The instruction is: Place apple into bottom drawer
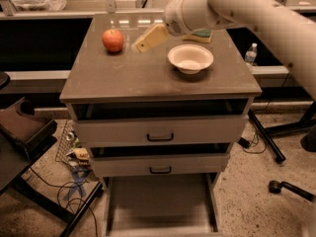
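apple (113, 40): on the table (148, 80), back left part, upright, nothing touching it
claw (141, 45): over the table just right of the apple, apart from it, tilted down to the left
claw state: cannot tell if spread or clenched; nothing seen in its grip
arm (232, 6): white, comes in from the upper right, runs off the frame edge
white bowl (190, 58): on the table right of the claw, between the arm side and the apple, looks bare inside
green item (201, 33): at the table's back, mostly hidden by the arm, can't identify
bottom drawer (160, 201): pulled out, grey floor bare, front end cut off by the frame bottom
upper drawers (160, 131): two, black handles, both slightly ajar, overhang the bottom drawer's rear
water bottle (251, 53): behind the table's right edge
floor left: chair (22, 127), cables, small clutter (76, 154), hard to make out
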